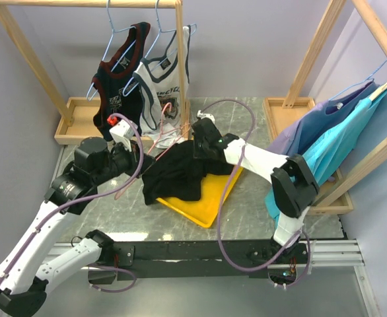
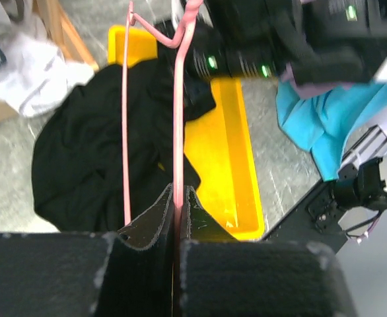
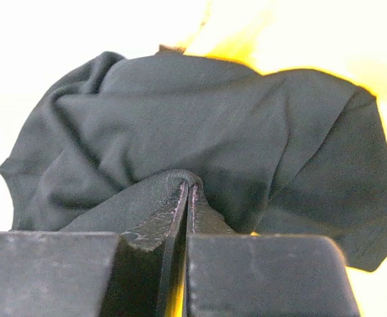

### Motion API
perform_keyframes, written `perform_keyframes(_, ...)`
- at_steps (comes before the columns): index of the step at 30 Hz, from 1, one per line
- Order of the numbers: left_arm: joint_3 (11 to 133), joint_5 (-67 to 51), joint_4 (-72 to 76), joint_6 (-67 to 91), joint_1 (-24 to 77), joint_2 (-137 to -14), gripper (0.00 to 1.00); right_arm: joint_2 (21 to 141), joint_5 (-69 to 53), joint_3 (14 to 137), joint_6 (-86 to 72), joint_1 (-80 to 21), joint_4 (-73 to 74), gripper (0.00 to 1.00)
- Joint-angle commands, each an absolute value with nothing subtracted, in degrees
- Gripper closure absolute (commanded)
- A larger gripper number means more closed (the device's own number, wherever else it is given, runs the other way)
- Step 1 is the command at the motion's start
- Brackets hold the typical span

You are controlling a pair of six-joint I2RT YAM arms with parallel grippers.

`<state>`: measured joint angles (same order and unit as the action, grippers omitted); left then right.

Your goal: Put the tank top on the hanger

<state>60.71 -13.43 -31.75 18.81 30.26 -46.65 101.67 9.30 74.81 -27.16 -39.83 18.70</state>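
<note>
left jaws clamped on pink hanger (image 2: 177, 119) | right jaws pinching black tank top (image 3: 246, 119) | top's heaped on yellow tray (image 2: 226, 158)

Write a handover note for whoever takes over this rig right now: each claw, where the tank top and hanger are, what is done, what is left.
Left claw: shut on the pink hanger, holding it over the tank top.
Right claw: shut on a fold of the tank top.
Tank top: bunched up, partly on the yellow tray, partly on the table.
Done: both things gripped.
Left: lift the top and work the hanger into it; no part of it is on the hanger yet.
</note>
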Motion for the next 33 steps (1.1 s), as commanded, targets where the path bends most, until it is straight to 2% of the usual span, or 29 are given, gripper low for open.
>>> perform_keyframes(1, 58.63, -13.89, -30.67, 20.3, 30.5, -44.56, 0.99, 105.99, 8.7, 80.59, -24.08, -38.5, 21.44, 0.89)
perform_keyframes(3, 58.53, -12.66, -31.55, 20.56, 30.5, -44.04, 0.99, 105.65, 9.66, 80.34, -23.99, -38.41, 22.23, 0.77)
perform_keyframes(4, 58.8, -12.13, -31.81, 20.57, 30.5, -43.86, 0.99, 104.6, 9.93, 79.2, -24.08, -38.58, 22.06, 0.62)
perform_keyframes(7, 59.24, -9.5, -32.6, 21.09, 30.5, -43.24, 0.99, 95.14, 12.47, 71.92, -25.13, -40.16, 21.36, 0.53)
perform_keyframes(10, 59.68, -8.09, -32.87, 21.01, 30.5, -42.89, 0.99, 88.45, 16.69, 65.58, -27.41, -44.02, 22.93, 0.51)
perform_keyframes(14, 60.12, -9.92, -34.63, 20.83, 30.5, -42.8, 0.99, 85.25, 16.78, 59.69, -32.06, -51.39, 21.97, 0.5)
perform_keyframes(25, 59.76, -16.52, -41.65, 20.66, 30.5, -38.14, 0.99, 95.7, 14.24, 62.84, -35.07, -55.19, 17.76, 0.51)
perform_keyframes(33, 60.64, -15.99, -46.75, 20.13, 30.5, -37.0, 0.99, 100.02, 13.88, 61.61, -36.21, -55.46, 14.77, 0.53)
